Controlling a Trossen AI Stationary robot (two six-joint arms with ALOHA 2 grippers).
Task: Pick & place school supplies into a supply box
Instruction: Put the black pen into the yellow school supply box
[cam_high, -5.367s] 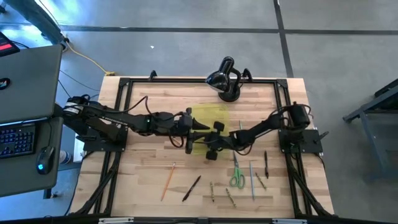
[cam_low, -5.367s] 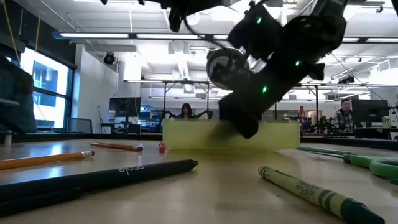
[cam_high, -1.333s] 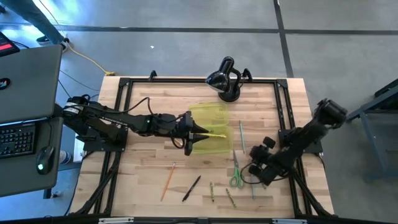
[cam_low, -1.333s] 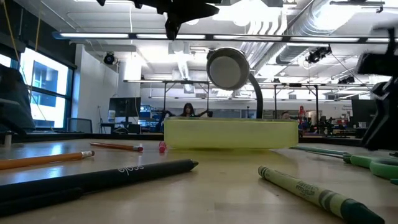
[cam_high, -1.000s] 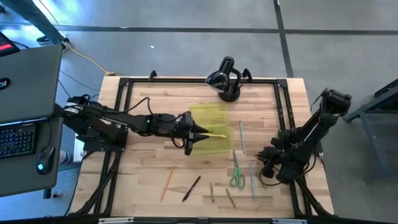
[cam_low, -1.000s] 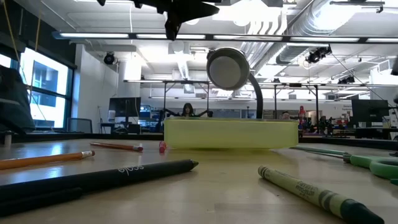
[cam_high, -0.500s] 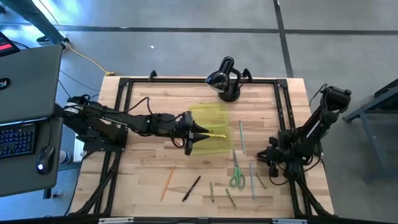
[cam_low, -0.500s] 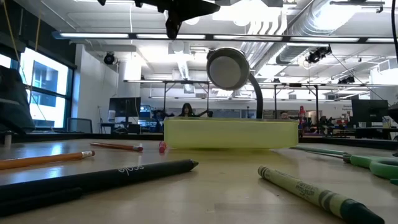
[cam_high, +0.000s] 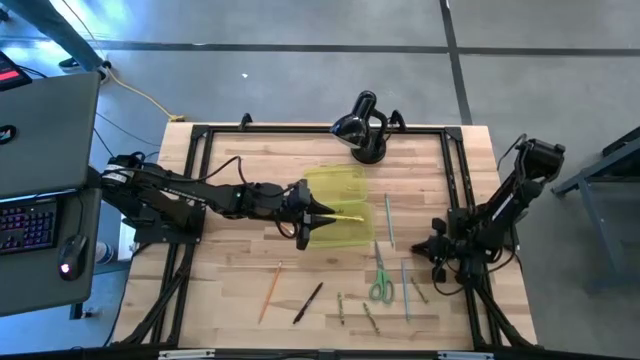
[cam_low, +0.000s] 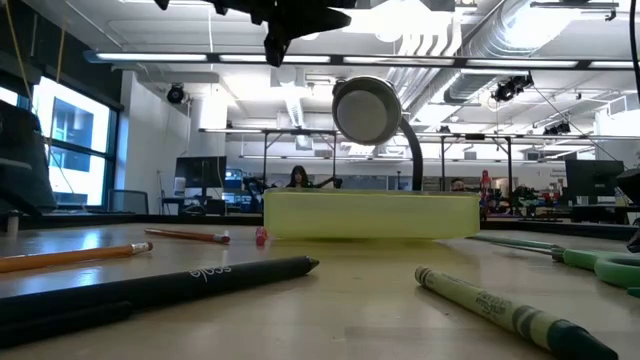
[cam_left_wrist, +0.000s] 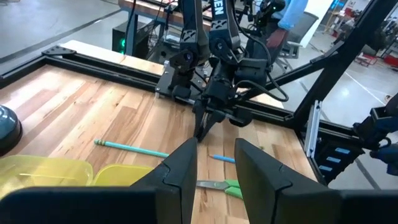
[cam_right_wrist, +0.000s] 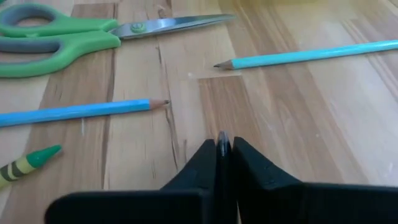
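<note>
Right claw (cam_right_wrist: 222, 144) pinched on what looks like a thin dark pen, left claw (cam_left_wrist: 214, 163) wide over the supply box (cam_high: 336, 205) mid-desk, that slender grip could slip.

The high view looks straight down from well above, taking in the whole wooden table (cam_high: 250, 250) and the floor around it. The low view sits at tabletop height, close to a green crayon (cam_low: 500, 305), facing level across the wood into the room behind. The left wrist view looks forward and downward over the table toward the far arm. The right wrist view hangs very near the wood. Both wrist views and the high view share the green-handled scissors (cam_right_wrist: 59, 34).
</note>
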